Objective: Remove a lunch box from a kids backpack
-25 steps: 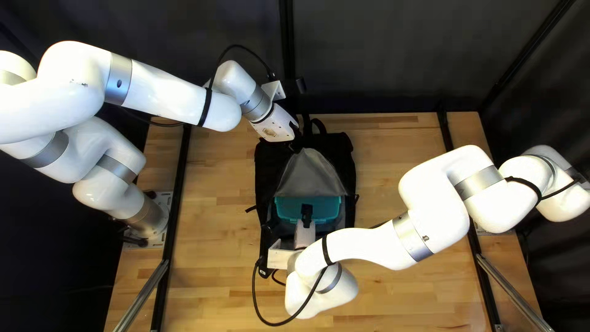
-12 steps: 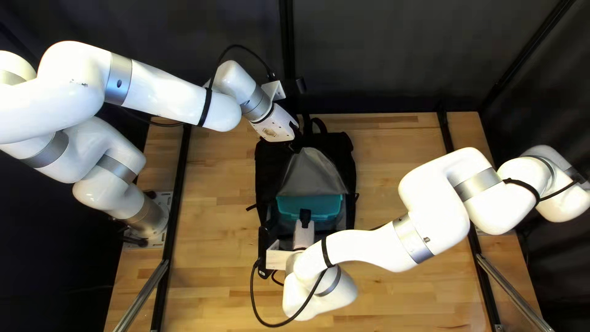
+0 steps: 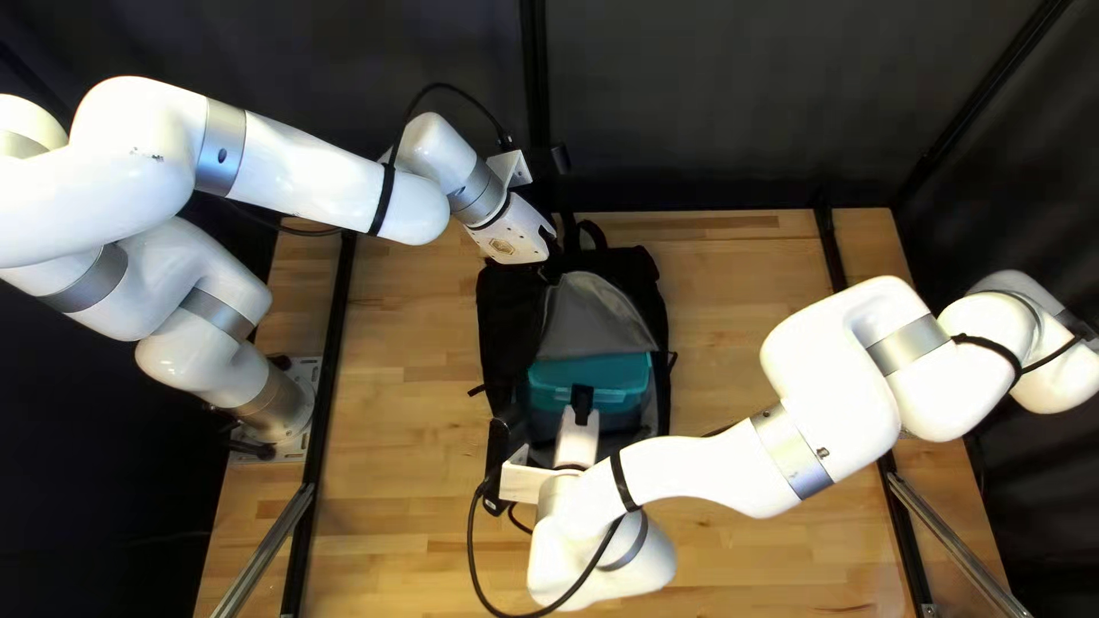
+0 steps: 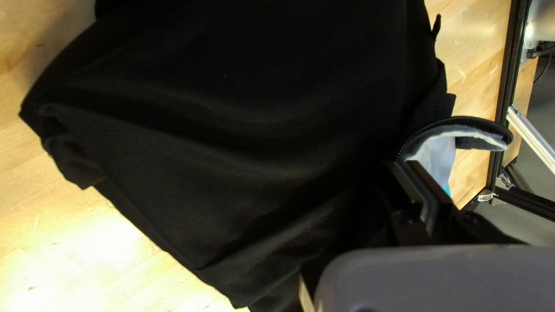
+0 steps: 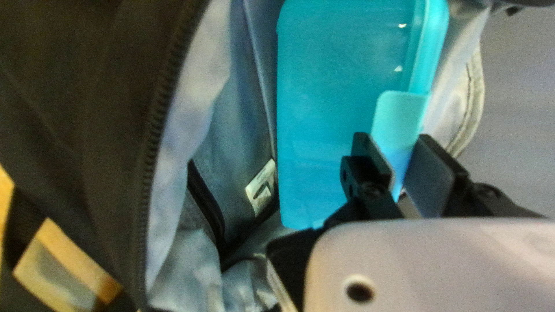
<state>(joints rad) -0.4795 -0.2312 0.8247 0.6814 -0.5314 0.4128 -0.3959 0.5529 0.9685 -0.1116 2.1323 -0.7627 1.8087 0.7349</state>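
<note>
In the top left view, the fingertips of my left gripper [image 3: 513, 235] are lost against the black fabric backpack [image 3: 510, 326] at its far end, and my right arm [image 3: 710, 475] hides part of the near end. The grey fabric flap [image 3: 595, 315] covers the far part of the teal plastic lunch box [image 3: 601, 372]. That box lies in the open backpack, my right gripper [image 3: 582, 398] at its near side. Beneath is the light wooden table [image 3: 401, 458], black rails along both sides, with a dark curtain [image 3: 710, 103] behind.

In the left wrist view, black cloth runs into shadow around my fingers, so the exact grip is hard to make out; they stand close together, clamped on a fold of the backpack. Just beside them curve a dark zipper edge [image 4: 462, 120] and pale lining [image 4: 436, 155], with only a sliver of teal showing. Bare wood lies around the cloth, and a metal rail [image 4: 532, 138] runs beyond.

In the right wrist view, the far end of the lunch box is cut off and my gripper hides part of its near end. My fingers are clamped on its lighter teal latch [image 5: 399, 118]. The box sits inside the pale grey lining, near a small white label [image 5: 262, 188].
</note>
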